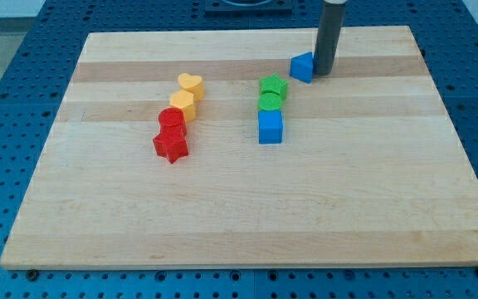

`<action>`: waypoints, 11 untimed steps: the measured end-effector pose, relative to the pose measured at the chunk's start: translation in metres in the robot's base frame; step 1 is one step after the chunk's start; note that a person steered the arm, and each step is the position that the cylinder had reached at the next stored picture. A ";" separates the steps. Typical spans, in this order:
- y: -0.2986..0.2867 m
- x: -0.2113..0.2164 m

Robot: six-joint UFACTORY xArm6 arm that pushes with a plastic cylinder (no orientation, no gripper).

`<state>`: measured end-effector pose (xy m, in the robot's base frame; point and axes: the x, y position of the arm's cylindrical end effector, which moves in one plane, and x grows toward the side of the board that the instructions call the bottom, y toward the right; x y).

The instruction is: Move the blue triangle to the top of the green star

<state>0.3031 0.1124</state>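
Observation:
The blue triangle (302,66) lies near the view's top, right of centre. My tip (323,72) stands right beside it on its right, touching or nearly touching it. The green star (274,85) lies just below and to the left of the triangle, a small gap apart. It heads a short column, with a green round block (270,102) under it and a blue cube (270,126) under that.
To the left stands a slanted row: a yellow heart (191,85), a yellow hexagon block (182,104), a red round block (172,121) and a red star (171,146). The wooden board (247,216) lies on a blue perforated table.

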 end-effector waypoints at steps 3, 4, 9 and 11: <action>-0.029 -0.004; -0.029 -0.023; -0.048 -0.018; -0.058 -0.011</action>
